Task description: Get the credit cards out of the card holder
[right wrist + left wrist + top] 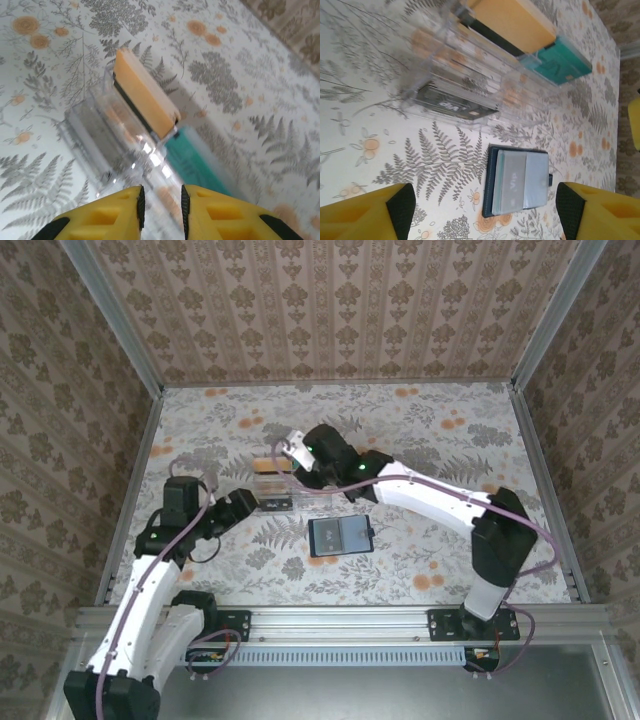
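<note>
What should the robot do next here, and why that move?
Probably move the right claw back to the open dark wallet on the table. The orange card sticks out of the clear card holder just ahead of the narrowly parted claw, with a teal card beside it.

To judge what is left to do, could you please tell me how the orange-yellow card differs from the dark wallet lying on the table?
The orange-yellow card sits in the clear card holder; the dark wallet lies flat on the table, apart from the holder. The orange-yellow card shows a plain bright face; the dark wallet's top card is grey-blue with white print. The dark one is an open card wallet, not a card.
</note>
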`<state>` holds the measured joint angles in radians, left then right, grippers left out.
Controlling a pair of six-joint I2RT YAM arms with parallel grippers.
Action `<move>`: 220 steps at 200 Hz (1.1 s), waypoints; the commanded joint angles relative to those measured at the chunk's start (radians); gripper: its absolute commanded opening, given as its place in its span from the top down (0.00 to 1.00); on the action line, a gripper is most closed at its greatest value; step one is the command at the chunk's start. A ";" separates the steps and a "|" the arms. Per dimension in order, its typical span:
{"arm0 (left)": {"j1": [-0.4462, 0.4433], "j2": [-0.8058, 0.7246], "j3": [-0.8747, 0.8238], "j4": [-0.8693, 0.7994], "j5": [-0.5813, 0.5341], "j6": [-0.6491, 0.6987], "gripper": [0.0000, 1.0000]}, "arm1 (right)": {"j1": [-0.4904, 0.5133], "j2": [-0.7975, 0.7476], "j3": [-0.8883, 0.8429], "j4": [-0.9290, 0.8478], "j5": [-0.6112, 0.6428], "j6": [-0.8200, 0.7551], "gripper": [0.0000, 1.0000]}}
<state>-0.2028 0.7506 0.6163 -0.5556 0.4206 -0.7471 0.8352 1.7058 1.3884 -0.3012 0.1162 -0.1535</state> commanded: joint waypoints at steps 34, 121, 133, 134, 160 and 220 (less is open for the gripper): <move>-0.235 0.155 -0.015 0.204 -0.087 -0.107 0.36 | -0.035 -0.164 -0.244 0.003 -0.079 0.398 0.73; -0.534 0.414 0.002 0.376 -0.184 -0.232 0.54 | -0.111 -0.282 -0.579 0.094 -0.172 0.636 0.88; -0.557 0.438 0.000 0.398 -0.189 -0.247 0.55 | -0.125 -0.275 -0.601 0.103 -0.190 0.638 0.88; -0.558 0.441 -0.001 0.400 -0.190 -0.249 0.55 | -0.125 -0.274 -0.603 0.103 -0.190 0.639 0.89; -0.585 0.496 -0.003 0.446 -0.196 -0.270 0.54 | -0.138 -0.262 -0.634 0.107 -0.186 0.646 0.87; -0.623 0.616 0.004 0.531 -0.179 -0.301 0.56 | -0.148 -0.207 -0.669 0.120 -0.211 0.656 0.87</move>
<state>-0.8116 1.3300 0.6052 -0.0780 0.2443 -1.0199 0.6918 1.4677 0.7387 -0.2008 -0.0647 0.4797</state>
